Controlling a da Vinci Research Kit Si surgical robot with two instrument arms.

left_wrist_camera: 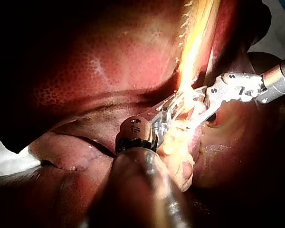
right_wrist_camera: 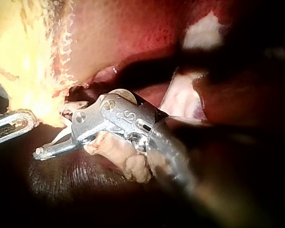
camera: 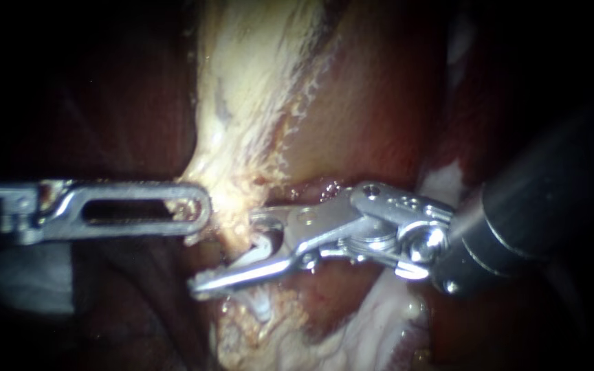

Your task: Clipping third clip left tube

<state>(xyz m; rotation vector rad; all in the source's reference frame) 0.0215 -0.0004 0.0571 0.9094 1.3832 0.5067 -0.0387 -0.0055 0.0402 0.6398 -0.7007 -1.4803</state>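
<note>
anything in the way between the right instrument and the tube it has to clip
Nothing visible stands in the way. The right instrument has its pincer open astride the pale tube, with a white clip showing inside it. The left instrument grips the tube from the opposite side, beside that pincer, not across it.

The tube (camera: 232, 206) is a pale, yellowish-white strand. It comes down from the far side as a wide, fatty band with ragged edges, becomes narrow in the middle of the scene, and continues toward the near side. Its surface is wet and shiny. The clip (camera: 264, 242) is small and white. It lies just at the right side of the narrow part, between the spread jaws of the right instrument (camera: 225, 252), which reach across the tube from the right.
</note>
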